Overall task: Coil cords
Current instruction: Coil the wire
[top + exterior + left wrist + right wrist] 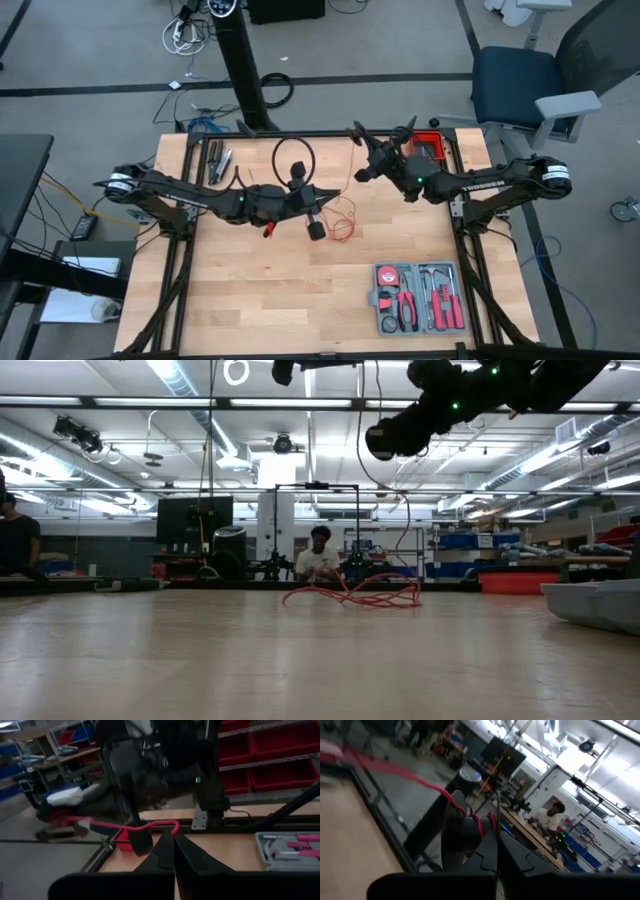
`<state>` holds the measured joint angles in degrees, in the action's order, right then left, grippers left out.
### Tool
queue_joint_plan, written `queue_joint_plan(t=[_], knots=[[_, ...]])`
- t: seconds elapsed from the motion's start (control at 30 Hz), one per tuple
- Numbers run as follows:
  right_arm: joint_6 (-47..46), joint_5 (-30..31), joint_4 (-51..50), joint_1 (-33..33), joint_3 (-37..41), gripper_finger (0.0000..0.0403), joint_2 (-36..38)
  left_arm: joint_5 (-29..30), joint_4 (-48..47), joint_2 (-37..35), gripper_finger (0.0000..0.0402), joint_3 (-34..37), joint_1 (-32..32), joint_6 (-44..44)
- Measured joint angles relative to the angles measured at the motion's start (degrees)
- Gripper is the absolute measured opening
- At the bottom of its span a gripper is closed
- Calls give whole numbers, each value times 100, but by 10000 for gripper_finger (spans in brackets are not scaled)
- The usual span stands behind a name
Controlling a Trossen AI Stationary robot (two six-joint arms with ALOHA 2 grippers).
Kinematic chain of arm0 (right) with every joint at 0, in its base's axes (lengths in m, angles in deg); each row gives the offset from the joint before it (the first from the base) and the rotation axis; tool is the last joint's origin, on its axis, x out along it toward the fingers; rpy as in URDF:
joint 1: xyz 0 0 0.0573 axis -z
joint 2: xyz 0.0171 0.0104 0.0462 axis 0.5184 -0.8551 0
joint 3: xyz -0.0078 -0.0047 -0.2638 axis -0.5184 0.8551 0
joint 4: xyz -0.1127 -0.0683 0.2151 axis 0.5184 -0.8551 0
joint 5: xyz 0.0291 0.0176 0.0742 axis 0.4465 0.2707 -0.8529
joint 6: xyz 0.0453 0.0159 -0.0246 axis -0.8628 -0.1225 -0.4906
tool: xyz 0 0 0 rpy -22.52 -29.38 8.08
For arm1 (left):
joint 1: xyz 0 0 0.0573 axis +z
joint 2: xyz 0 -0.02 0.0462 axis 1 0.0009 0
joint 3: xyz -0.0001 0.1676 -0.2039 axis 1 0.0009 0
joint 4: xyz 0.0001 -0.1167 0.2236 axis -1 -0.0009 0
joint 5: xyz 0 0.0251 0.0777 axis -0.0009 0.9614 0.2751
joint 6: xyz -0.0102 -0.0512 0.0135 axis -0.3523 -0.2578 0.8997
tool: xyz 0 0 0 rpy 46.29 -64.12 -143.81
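- The red cord [340,222] lies mostly in a loose tangle near the middle of the bench [250,300], just beside the left hand; the low view shows it [355,596] as a low, springy heap of loops resting on the wood.
- The left hand [316,228] hangs over the bench middle with its fingers pressed together; in its wrist view a stretch of red cord [150,825] runs across just beyond the tips, apparently caught there.
- The right hand [362,172] sits raised toward the far edge, fingers pressed together too; its wrist view shows a black spool held at the fingertips, with red cord [475,822] wound round its core and trailing away.
- Handling, as a judgement: the cord is very thin, light and limp, with a little spring in its loops. It will not hold a shape unaided, will slide easily and will snag on itself.
- Where to take hold: near a free end or on a single clear strand at the tangle's edge, not in the heap, where several loops would lift together.
- The grey tool case [418,297] lies well apart, at the near right corner.
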<state>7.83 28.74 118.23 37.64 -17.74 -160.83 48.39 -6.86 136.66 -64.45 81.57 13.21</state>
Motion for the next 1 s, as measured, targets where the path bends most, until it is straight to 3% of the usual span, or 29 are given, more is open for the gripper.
queue_joint_plan(t=[0.37,0.77,1.0], knots=[[279,-518,964,-285,0,0,18,32,-218,350,0,0,16,28],[281,-929,966,-666,0,0,323,247,-375,352,0,0,46,74],[-219,-1344,669,-867,0,0,427,247,-286,352,0,0,98,236]])
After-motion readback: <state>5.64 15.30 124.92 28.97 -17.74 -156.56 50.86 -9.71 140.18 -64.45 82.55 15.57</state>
